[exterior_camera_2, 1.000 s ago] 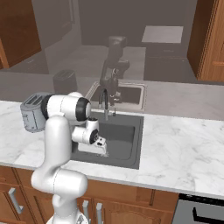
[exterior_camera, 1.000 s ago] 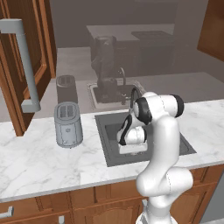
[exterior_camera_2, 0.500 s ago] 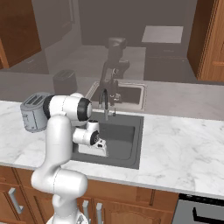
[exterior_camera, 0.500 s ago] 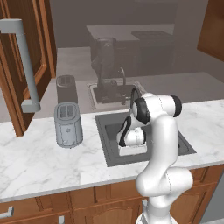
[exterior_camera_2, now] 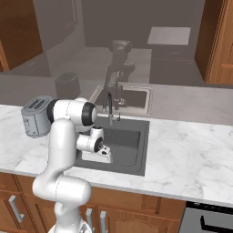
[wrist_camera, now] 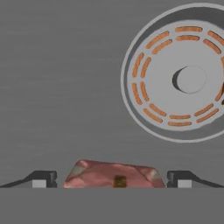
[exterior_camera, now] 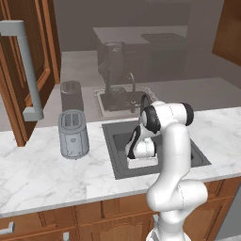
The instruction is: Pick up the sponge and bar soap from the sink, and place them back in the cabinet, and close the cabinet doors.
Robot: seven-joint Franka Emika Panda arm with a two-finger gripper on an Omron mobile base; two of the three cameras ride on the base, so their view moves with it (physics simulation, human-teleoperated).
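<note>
My gripper (wrist_camera: 111, 180) is open, low in the dark grey sink (exterior_camera: 115, 143), its two fingertips (wrist_camera: 43, 179) standing either side of the bar soap (wrist_camera: 114, 173). The soap is a pinkish-red block lying flat on the basin floor, and the fingers are apart from it. The round drain (wrist_camera: 189, 79) lies beyond it. In the base views the white hand reaches down into the sink (exterior_camera_2: 133, 142), with the gripper (exterior_camera: 141, 162) (exterior_camera_2: 103, 157) near the front wall. The sponge is hidden. An open cabinet door (exterior_camera: 33, 61) with a long grey bar handle (exterior_camera: 24, 70) stands at the left.
A silver toaster (exterior_camera: 73, 134) (exterior_camera_2: 36, 116) stands on the marble counter (exterior_camera: 42, 174) left of the sink. A slim curved faucet (exterior_camera_2: 109, 107) rises at the basin's back edge. Wood fronts with small handles run below the counter.
The hand has sunk slightly lower into the basin. The jaws have stayed open.
</note>
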